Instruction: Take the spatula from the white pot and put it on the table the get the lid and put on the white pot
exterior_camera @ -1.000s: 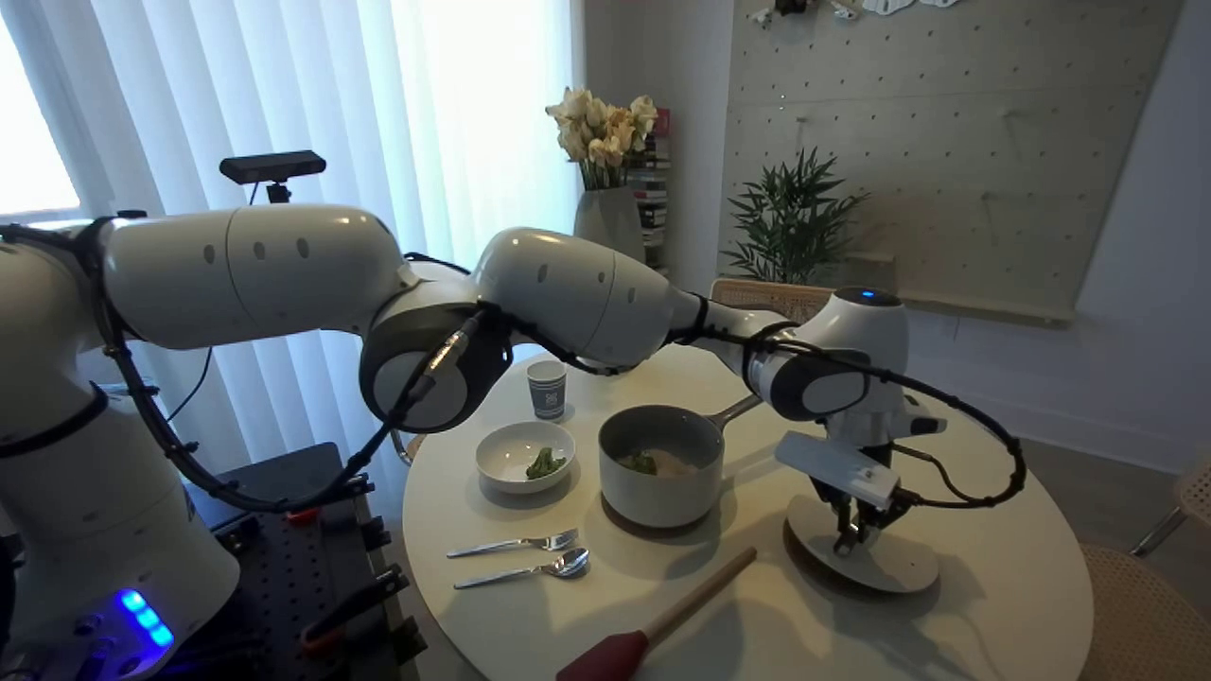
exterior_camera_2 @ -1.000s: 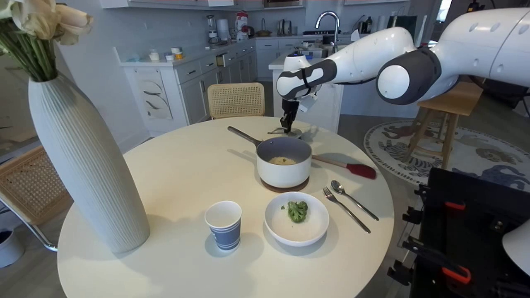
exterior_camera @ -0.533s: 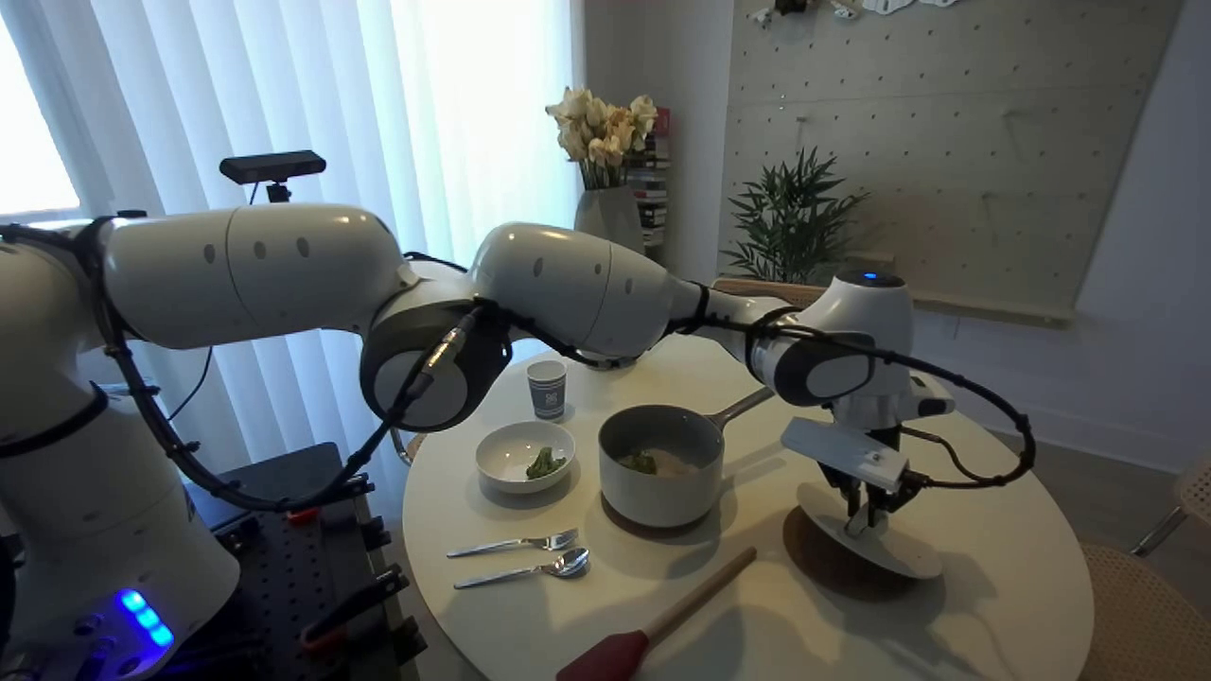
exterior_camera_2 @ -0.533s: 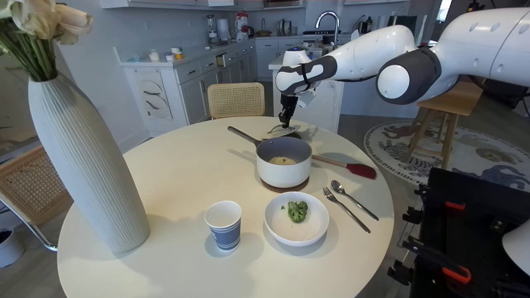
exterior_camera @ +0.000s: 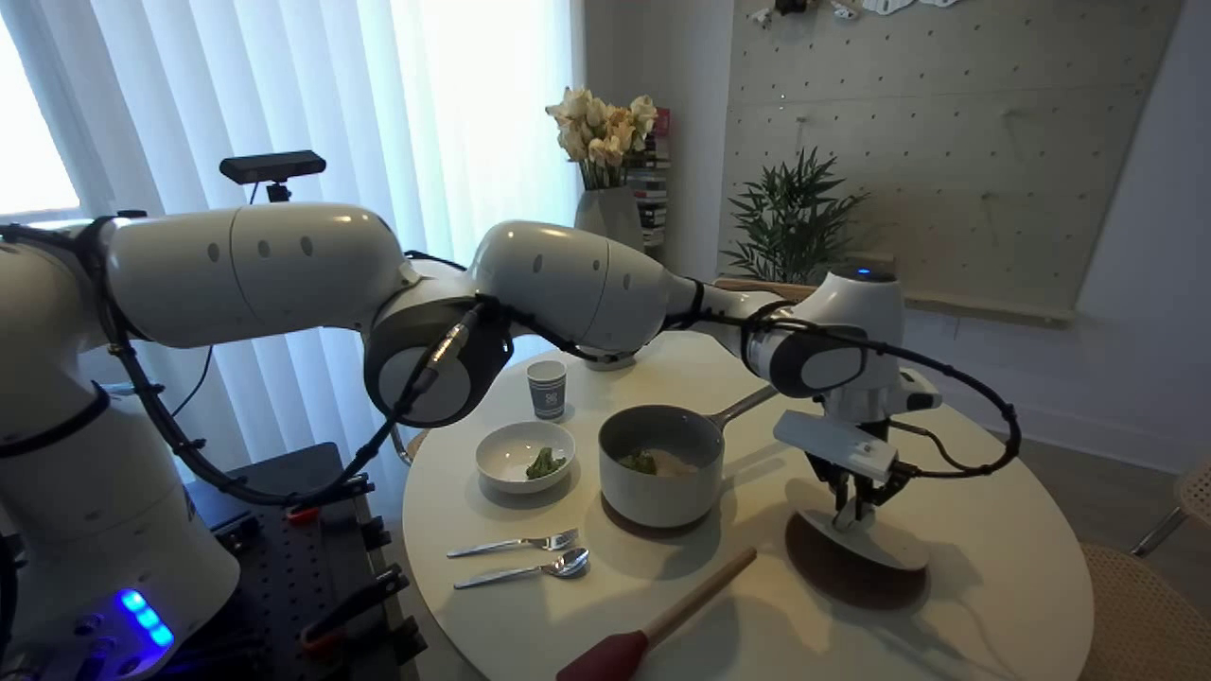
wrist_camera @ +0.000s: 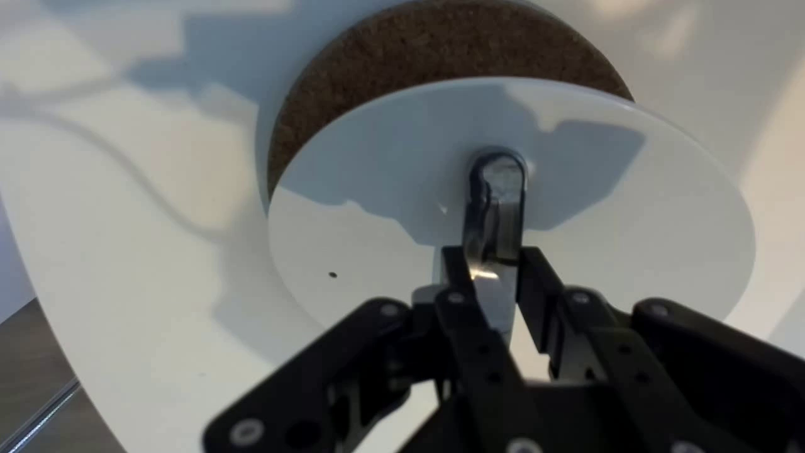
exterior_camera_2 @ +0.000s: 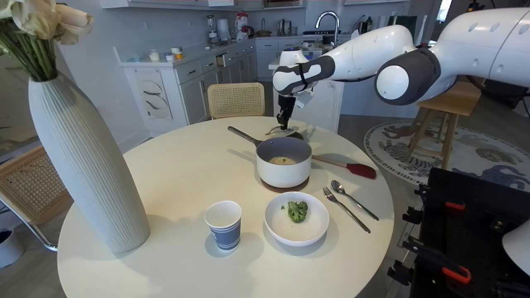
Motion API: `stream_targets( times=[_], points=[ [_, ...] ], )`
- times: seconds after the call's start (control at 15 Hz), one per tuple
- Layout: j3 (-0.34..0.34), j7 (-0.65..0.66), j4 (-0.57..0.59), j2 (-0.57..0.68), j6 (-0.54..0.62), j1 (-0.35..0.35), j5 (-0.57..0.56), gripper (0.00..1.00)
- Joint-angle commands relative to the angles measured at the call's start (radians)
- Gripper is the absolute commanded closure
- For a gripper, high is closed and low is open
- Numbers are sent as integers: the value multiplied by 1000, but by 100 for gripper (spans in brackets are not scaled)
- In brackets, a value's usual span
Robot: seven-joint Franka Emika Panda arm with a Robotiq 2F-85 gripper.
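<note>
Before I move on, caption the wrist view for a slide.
Gripper holding the white lid by its handle over a partly hidden brown mat.

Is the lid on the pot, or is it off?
Off. In both exterior views the white pot is uncovered, with food showing inside, and the hand holds the lid, tilted, away from it.

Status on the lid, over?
Pincer shut on lid, by its handle. Tilted over cork mat, contact unclear. Spatula on table, seemingly off the path to uncovered white pot.

Wrist view close above lid [wrist_camera: 560,201]
</note>
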Motion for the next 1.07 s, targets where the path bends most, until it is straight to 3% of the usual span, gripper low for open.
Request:
stream_targets(
  times=[0.0,0.47,0.53,0.6,0.67,0.73,0.8,0.87,1.0],
  points=[
    [-26,-7,54,0,-95,14,2,94],
    [-50,7,90,0,-178,15,-7,94],
    [-46,9,6,-47,-153,13,-18,94],
    [-48,7,7,-47,-157,14,-20,94],
    [-57,1,90,-3,-203,17,-14,94],
    [-53,2,7,-48,-175,17,-25,94],
    [-61,-2,90,-4,-222,21,-19,94],
    [-56,-5,6,-50,-202,20,-28,94],
    [-57,-17,2,-54,-232,24,-30,94]
  ],
)
